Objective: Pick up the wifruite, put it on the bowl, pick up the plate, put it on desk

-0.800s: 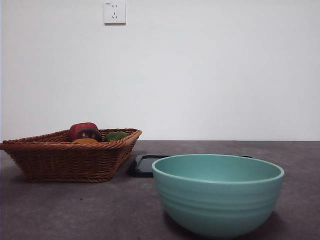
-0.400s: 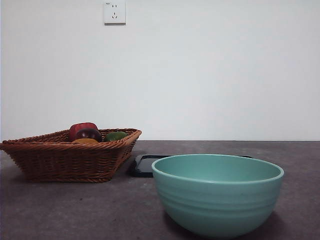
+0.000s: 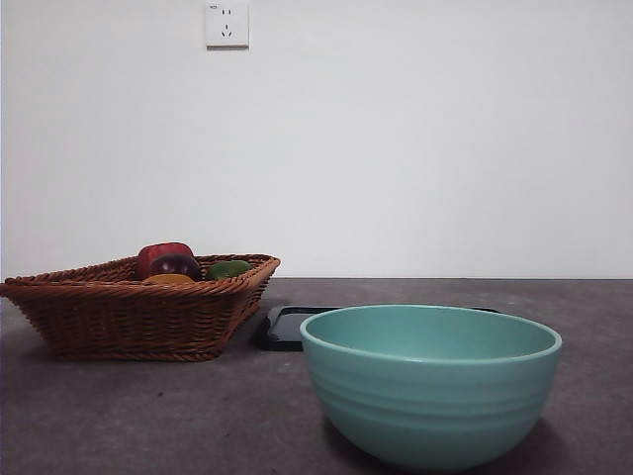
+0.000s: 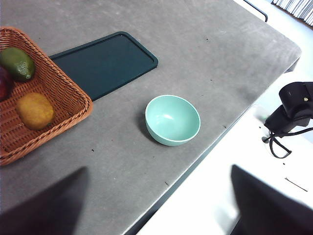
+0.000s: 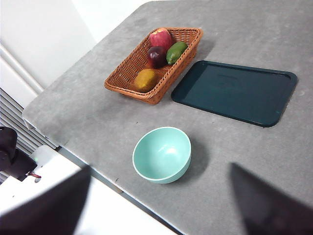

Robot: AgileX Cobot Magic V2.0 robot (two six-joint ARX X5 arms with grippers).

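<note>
While both pincers hang high above the desk (image 5: pixel 88 98) with jaws spread wide, the wifruite (image 5: pixel 145 79) lies in the wicker basket's (image 5: pixel 128 84) near end, its long axis along the basket. Right of it, the bowl (image 5: pixel 162 154) stands alone near the desk's front edge, open desk around it.

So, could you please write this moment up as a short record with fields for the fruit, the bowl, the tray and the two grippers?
wifruite: orange-brown, lying in the wicker basket
basket: brown wicker, also holding a red fruit, a dark purple fruit and a green fruit
bowl: teal, empty, upright on the desk, apart from the basket
tray: dark, flat, empty, beside the basket
left gripper: open, high above the desk, holding nothing
right gripper: open, high above the desk, holding nothing
task progress: finished
</note>
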